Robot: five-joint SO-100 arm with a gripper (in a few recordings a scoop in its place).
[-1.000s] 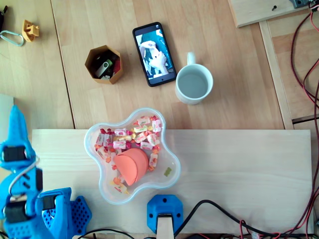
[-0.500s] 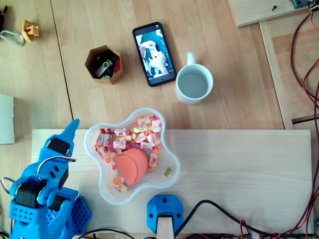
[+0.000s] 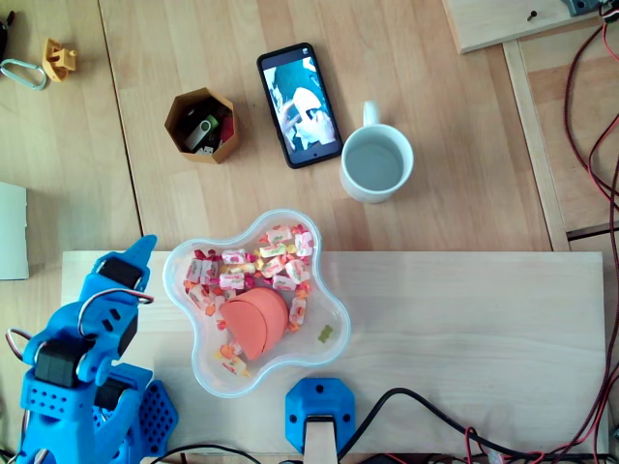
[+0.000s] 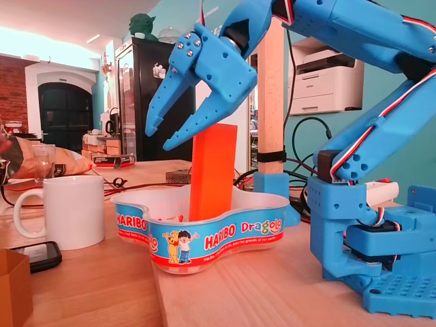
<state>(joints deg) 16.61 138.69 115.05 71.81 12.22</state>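
While the gripper (image 3: 136,255) hangs with its jaws spread and nothing between them, the orange scoop (image 3: 254,324) stands in the candy bowl (image 3: 167,277) with its long axis close to upright, rising well above the rim in the fixed view (image 4: 212,170). Seen from overhead, the scoop sits in the lower middle of the bowl, with wrapped candies (image 3: 261,266) heaped mostly toward the top of the picture. The gripper's tip lies just beside the bowl's left rim without touching it and points up the picture. In the fixed view the gripper (image 4: 160,136) slants down and left above the bowl (image 4: 225,235). The bowl rests across the top edge of a pale board (image 3: 464,329) on a wooden table (image 3: 193,39). Beyond that edge stand a white mug (image 3: 375,162), a phone (image 3: 299,104) and a small six-sided box (image 3: 200,126), all well apart from the gripper. The board's long stretch of bare wood runs right of the bowl. A printer (image 4: 325,82) and a black cabinet (image 4: 139,102) stand against a teal wall.
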